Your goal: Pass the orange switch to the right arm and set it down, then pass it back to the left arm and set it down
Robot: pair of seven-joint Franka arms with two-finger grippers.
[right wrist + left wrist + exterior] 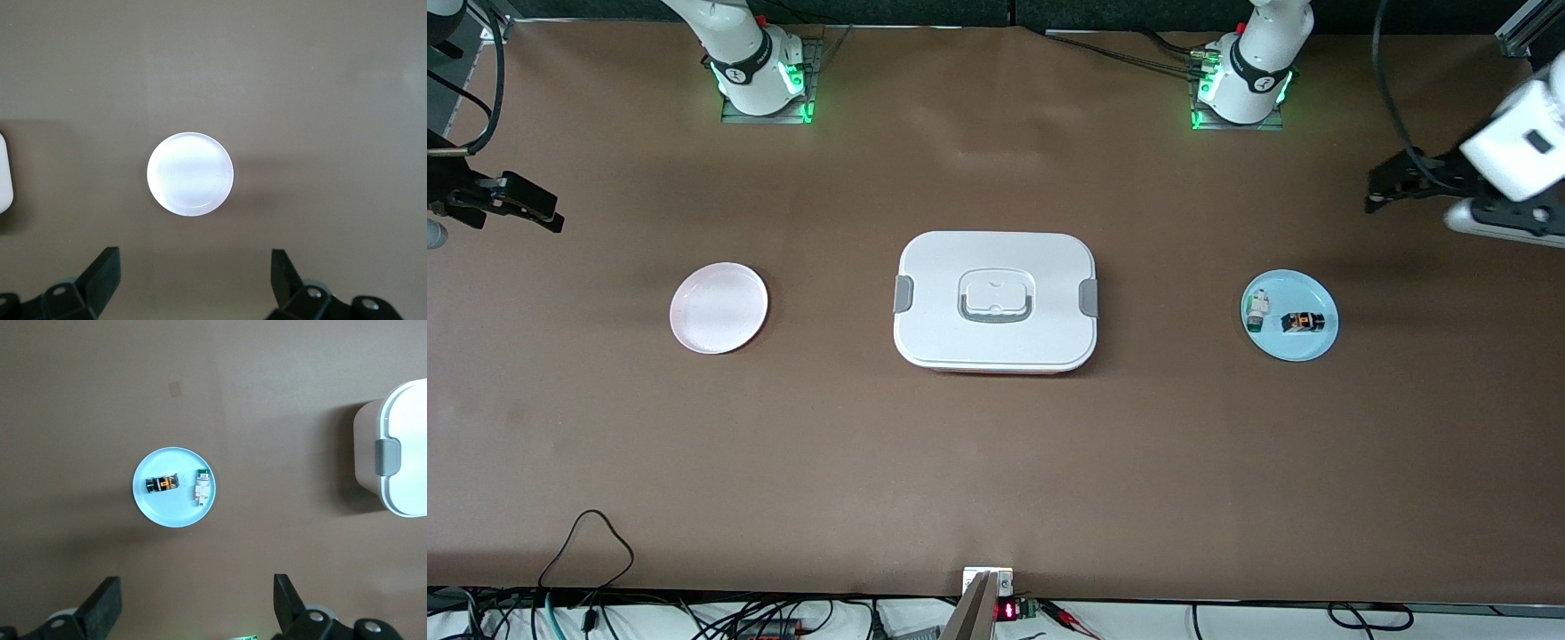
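The orange switch [1301,322] lies on its side on a light blue plate [1294,348] toward the left arm's end of the table, beside a small white switch with a green tip [1257,311]. In the left wrist view the orange switch [162,483] is well below my left gripper [197,608], which stands open and empty. From the front, the left gripper [1376,197] hangs high over the table by that plate. The white box [996,302] sits mid-table, lid latched. My right gripper [538,212] hangs open and empty over the right arm's end.
An empty pale pink plate [719,308] lies toward the right arm's end, and the right wrist view shows the same plate [190,173] below the open right gripper [195,283]. The box's latched end [393,457] shows in the left wrist view. Cables run along the table's front edge.
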